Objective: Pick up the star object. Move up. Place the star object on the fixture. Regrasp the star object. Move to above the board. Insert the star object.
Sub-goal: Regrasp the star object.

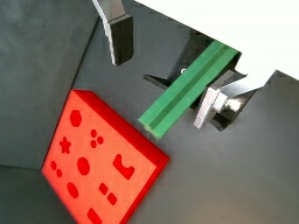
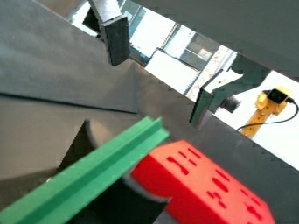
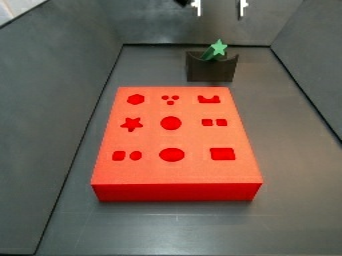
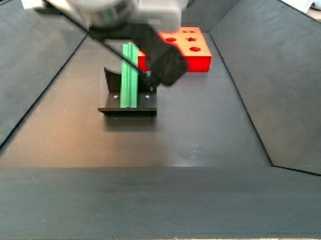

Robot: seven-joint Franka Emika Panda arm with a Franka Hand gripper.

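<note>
Resting on fixture [image 3: 211, 69], star object [image 3: 217, 48]; pincer [image 3: 219, 8] above

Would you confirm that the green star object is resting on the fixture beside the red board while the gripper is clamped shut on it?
Not quite. The star object does rest on the fixture beside the board, but the gripper is open, above it. In a wrist view, both fingers stand clear of the piece.
</note>
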